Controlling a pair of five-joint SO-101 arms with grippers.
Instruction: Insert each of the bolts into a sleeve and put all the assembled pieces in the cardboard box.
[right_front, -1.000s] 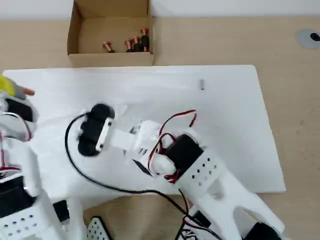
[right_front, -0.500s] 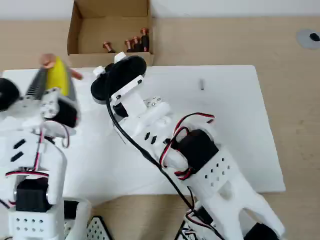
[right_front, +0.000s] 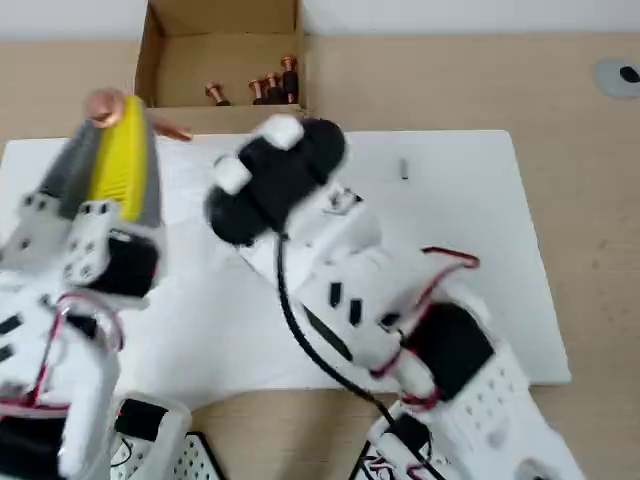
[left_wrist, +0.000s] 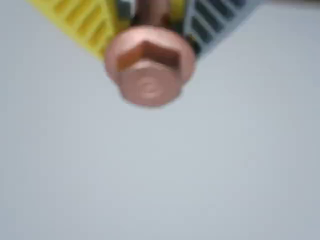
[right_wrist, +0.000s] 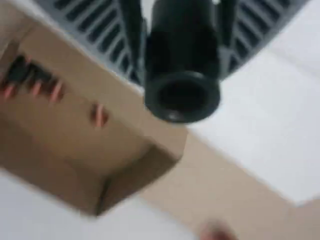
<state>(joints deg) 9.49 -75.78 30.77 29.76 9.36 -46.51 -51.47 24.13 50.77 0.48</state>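
A copper bolt (left_wrist: 149, 65) sits pinched between the yellow and grey fingers of my left gripper (left_wrist: 150, 15), head toward the camera. From above, this gripper (right_front: 108, 118) is at the white mat's far left corner, with the bolt (right_front: 104, 105) sticking out on both sides. My right gripper (right_wrist: 181, 50) is shut on a black sleeve (right_wrist: 182, 70), open end facing outward, near a corner of the cardboard box (right_wrist: 75, 150). In the high view the right arm's black wrist (right_front: 278, 178) covers that gripper, just in front of the cardboard box (right_front: 150, 60).
Several assembled copper-and-black pieces (right_front: 265, 88) lie inside the box, and they appear again as assembled pieces (right_wrist: 31, 84). The white mat (right_front: 480, 250) carries a small dark item (right_front: 404, 169). A grey disc (right_front: 618, 75) sits on the wooden table at the far right.
Both arms have risen and moved toward the box. The right arm swung from the mat's middle left to its far edge; the left gripper came up with the bolt at the far left.
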